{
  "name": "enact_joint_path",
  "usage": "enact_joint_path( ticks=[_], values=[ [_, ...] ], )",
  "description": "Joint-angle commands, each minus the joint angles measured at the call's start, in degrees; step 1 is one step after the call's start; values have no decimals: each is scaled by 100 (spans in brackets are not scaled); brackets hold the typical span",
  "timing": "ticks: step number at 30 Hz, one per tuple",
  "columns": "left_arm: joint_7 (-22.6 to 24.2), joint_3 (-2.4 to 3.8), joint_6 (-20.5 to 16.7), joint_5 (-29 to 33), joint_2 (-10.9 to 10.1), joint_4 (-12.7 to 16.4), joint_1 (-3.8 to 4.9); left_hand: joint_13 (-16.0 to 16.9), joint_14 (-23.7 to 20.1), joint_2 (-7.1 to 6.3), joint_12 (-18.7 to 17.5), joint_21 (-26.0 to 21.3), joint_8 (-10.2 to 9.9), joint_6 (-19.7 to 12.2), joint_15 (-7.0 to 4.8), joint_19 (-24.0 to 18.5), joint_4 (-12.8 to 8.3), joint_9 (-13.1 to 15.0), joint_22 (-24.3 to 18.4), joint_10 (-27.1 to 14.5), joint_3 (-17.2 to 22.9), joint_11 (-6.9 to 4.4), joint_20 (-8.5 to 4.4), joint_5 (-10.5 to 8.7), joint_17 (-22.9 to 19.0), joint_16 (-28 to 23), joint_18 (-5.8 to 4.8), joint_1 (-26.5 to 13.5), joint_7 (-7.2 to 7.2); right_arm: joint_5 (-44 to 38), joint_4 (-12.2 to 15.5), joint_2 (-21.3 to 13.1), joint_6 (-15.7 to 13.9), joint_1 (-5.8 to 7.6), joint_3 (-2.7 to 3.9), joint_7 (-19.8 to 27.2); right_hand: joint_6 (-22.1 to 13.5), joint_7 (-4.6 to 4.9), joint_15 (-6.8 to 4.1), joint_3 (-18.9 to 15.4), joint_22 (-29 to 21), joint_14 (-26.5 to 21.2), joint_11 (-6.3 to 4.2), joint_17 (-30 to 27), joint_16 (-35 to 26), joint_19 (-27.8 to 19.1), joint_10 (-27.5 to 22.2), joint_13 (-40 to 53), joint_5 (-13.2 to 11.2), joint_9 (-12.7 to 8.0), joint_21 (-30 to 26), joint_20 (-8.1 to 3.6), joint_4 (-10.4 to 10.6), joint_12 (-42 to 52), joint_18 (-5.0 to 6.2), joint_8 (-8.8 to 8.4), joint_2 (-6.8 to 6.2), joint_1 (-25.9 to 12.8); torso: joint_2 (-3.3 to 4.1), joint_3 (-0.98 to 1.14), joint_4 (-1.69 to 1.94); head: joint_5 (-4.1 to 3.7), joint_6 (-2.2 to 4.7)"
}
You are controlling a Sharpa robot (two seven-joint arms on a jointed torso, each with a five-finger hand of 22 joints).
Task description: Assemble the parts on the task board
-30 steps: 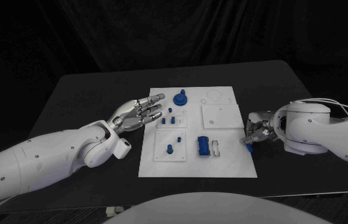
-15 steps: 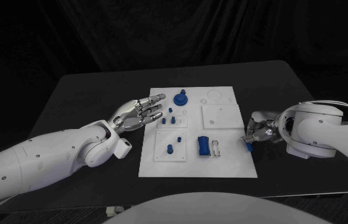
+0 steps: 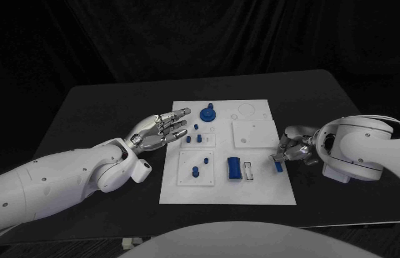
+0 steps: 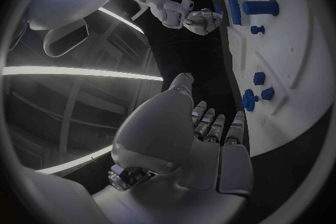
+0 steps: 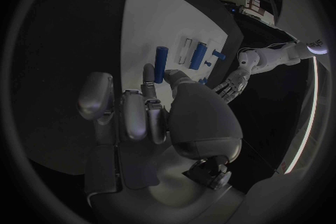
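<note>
Head view looks down on a black table [image 3: 100,104] with black drapery [image 3: 200,26] hanging behind its far edge. On the table's middle lies the white task board [image 3: 250,188]. At the board's near right edge the right hand [image 3: 292,149] pinches a blue cylinder part [image 3: 277,166] in its fingertips, the part over the board's rim. Just left of it a larger blue cylinder [image 3: 234,168] lies on the board, with small blue pegs [image 3: 196,170] farther left. At the board's left edge the left hand [image 3: 158,129] hovers released, fingers spread, holding nothing. Farther back stands a blue knobbed part [image 3: 207,115].
</note>
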Motion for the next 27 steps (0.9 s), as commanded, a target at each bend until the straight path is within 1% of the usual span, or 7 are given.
enact_joint_path(
  ticks=[1,3,7,12,17,24,27],
  values=[
    [423,4,72,12,21,14,-6,-5,-4,19,-26,14,-26,-29,34,-5,-28,-7,5,7,16,27,33,28,8,26,15,59,121,377,-7,92,-221,3,0,-64,-45,7,-43,289,591,198,-19,-16,-34,-12,577,1459,35,11,-49,-14,-247,-49,113,36,40,-36,4,2,9,-18,1],
    [424,4,75,12,21,19,-6,-5,-4,19,-25,16,-26,-30,35,-2,-30,-7,10,7,17,28,33,29,8,26,14,61,122,427,-36,163,-253,-21,-1,-65,-69,14,-39,304,585,195,-13,-28,-45,-15,551,1416,43,22,-69,-12,-240,-103,115,37,40,-58,5,2,8,-4,1],
    [421,4,81,12,13,27,-6,-5,-4,19,-25,16,-26,-30,35,-2,-30,-7,10,7,17,28,33,29,8,26,14,61,122,475,-72,257,-357,-122,-2,-64,-100,23,-34,322,575,192,-6,-46,-59,-23,542,1401,47,31,-107,-8,-232,-122,120,32,39,-83,5,2,4,12,1],
    [415,4,100,12,10,25,-6,-5,-2,21,-28,18,-27,-36,37,0,-36,-8,14,5,22,32,35,31,9,28,12,66,124,501,-112,391,-547,-250,-4,-50,-131,32,-28,338,561,190,2,-58,-69,-33,533,1386,42,36,-160,-4,-223,-141,128,26,39,-107,5,0,3,-1,1],
    [409,4,127,12,25,18,-7,-5,-3,23,-32,19,-28,-41,39,2,-40,-8,16,3,25,35,35,32,8,27,10,70,125,508,-109,500,-768,-311,-5,-30,-134,33,-28,341,558,191,3,-54,-67,-34,532,1384,41,37,-169,-4,-222,-144,129,26,41,-110,5,0,15,-30,1],
    [405,4,141,12,18,21,-7,-6,-3,23,-34,19,-28,-44,40,3,-42,-8,17,2,27,37,36,33,8,27,9,71,125,511,-138,611,-887,-384,-5,-31,-165,45,-18,361,534,182,14,-103,-103,-51,507,1342,16,49,-257,4,-188,-196,142,25,47,-166,8,1,3,-34,1],
    [403,4,141,12,6,26,-7,-6,-3,23,-34,19,-28,-44,40,3,-42,-8,17,2,27,37,36,33,8,27,9,71,125,511,-134,643,-948,-425,-5,-26,-174,48,-14,367,532,180,18,-114,-112,-52,502,1333,-14,55,-265,8,-175,-209,143,26,47,-188,7,1,-3,-18,1]
  ],
)
